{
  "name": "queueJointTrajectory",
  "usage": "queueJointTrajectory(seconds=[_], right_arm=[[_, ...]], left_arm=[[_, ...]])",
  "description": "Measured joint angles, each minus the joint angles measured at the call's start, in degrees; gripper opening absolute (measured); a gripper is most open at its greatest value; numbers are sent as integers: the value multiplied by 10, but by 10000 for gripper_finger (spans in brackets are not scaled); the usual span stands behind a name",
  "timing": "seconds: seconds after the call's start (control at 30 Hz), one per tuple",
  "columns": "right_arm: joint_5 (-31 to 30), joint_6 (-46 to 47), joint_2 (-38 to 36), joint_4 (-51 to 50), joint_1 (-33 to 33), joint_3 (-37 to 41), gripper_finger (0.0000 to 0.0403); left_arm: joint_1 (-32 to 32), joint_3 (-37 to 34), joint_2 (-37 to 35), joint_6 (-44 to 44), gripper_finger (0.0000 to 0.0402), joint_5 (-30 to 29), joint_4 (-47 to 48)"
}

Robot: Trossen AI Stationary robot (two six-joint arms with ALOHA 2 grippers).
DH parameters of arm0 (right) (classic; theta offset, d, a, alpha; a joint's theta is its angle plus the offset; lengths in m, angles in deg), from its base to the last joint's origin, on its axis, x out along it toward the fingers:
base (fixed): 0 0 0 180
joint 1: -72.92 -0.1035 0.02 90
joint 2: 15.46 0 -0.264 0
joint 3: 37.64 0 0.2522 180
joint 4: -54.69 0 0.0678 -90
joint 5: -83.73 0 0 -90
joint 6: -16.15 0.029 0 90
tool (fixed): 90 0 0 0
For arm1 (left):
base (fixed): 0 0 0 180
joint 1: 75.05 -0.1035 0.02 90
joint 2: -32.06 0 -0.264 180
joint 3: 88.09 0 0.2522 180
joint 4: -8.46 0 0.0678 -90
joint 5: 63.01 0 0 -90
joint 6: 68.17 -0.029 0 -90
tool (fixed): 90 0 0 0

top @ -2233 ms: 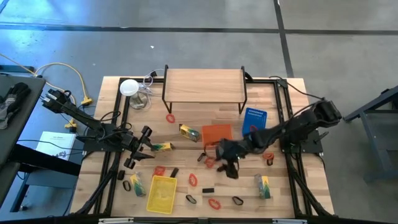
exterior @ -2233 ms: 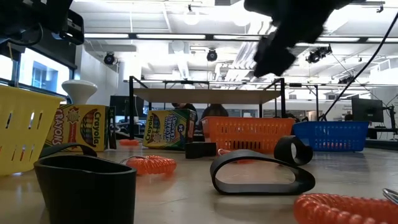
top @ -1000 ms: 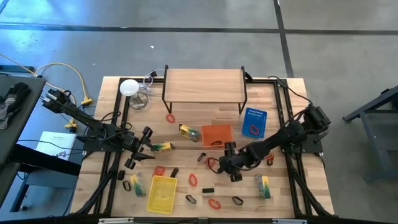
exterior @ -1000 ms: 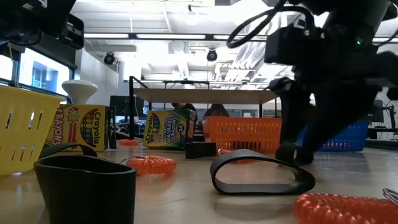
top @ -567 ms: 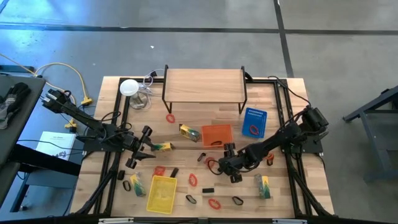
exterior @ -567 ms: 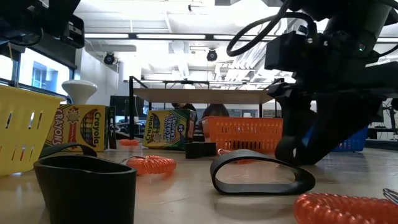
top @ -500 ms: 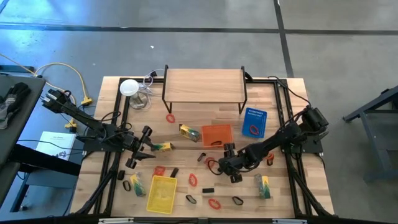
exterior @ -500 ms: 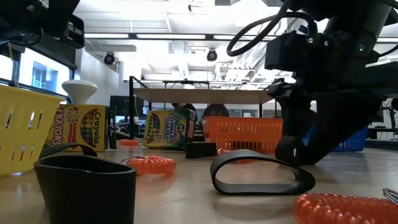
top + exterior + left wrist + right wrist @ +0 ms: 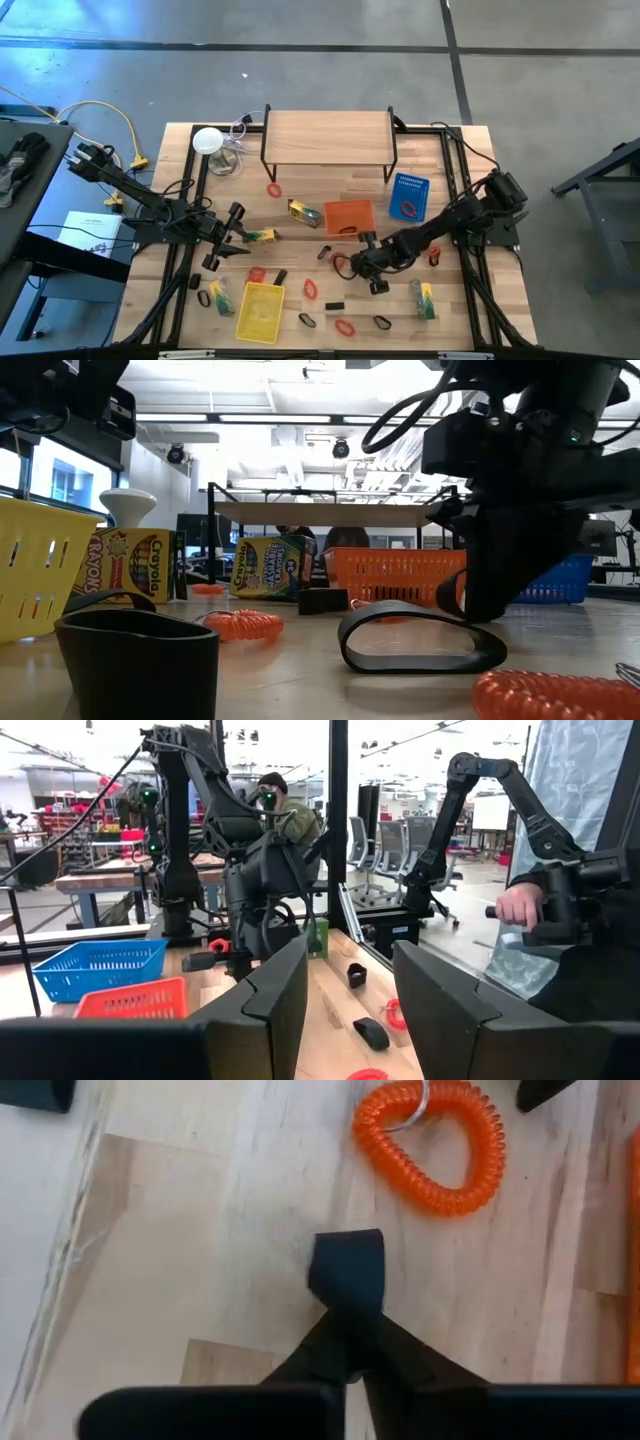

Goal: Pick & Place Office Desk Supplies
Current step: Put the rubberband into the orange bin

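Yellow-green Crayola "CRAYONS" packs (image 9: 268, 568) stand left of the right pincer (image 9: 500, 585) in the low view.

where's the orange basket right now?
High view: the orange basket sits mid-table, just in front of the wooden shelf, with the blue basket to its right and a crayon box to its left.
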Motion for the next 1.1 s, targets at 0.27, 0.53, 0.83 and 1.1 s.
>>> queueJointTrajectory(seconds=[0.27, 0.53, 0.83, 1.1], right_arm=[[-89, -11, -22, -32, -21, -18, 3], [-242, -12, -73, -102, -37, -60, 3], [-238, 108, -74, -125, 60, -61, 3], [-134, 95, -74, -123, 111, -60, 37]], left_arm=[[0, 0, 0, 1, 145, 0, 0], [0, 0, 0, 1, 145, 0, 1], [0, 0, 0, 1, 145, 0, 0], [0, 0, 0, 0, 145, 0, 4]])
